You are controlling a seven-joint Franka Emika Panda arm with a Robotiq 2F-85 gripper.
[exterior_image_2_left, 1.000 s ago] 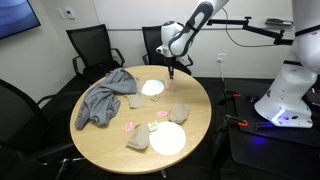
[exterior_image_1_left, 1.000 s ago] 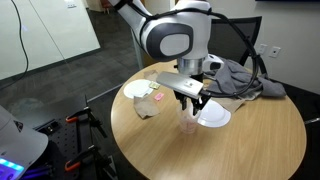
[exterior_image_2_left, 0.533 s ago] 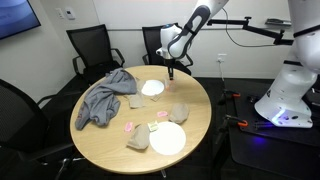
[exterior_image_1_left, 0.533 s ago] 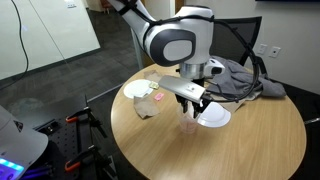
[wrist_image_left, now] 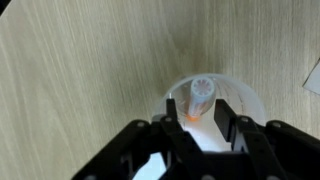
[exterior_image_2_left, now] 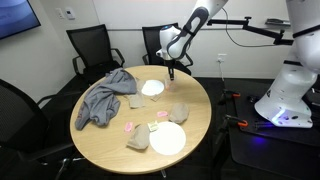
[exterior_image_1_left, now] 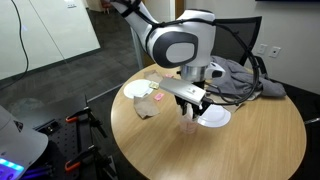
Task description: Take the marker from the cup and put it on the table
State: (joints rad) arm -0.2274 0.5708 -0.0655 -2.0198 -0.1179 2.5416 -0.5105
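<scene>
The marker [wrist_image_left: 197, 100] stands nearly upright inside the cup [wrist_image_left: 246, 102], white end up, orange only at the bottom end, leaning a bit toward one wall. Likely light, stiff, smooth plastic, so it could slip or swivel if pinched off-centre. Best hold looks like the white upper end, above the rim, squeezed across its width. Pull straight up so it doesn't drag the cup.

The cup is thin translucent plastic and probably very light, so it's easy to tip or lift along with the marker if a finger catches the rim. It sits on the table [wrist_image_left: 80, 80], close to the edge in an exterior view [exterior_image_2_left: 171, 86].

The gripper [wrist_image_left: 200, 130] hangs directly over the cup with its jaws spread, one each side of the marker, gripping nothing. Whether the fingers touch the rim can't be told. In an exterior view the gripper [exterior_image_1_left: 190, 104] is right above the cup [exterior_image_1_left: 188, 122], just beside a white plate [exterior_image_1_left: 215, 118].

A grey cloth [exterior_image_1_left: 236, 78] lies well apart.
</scene>
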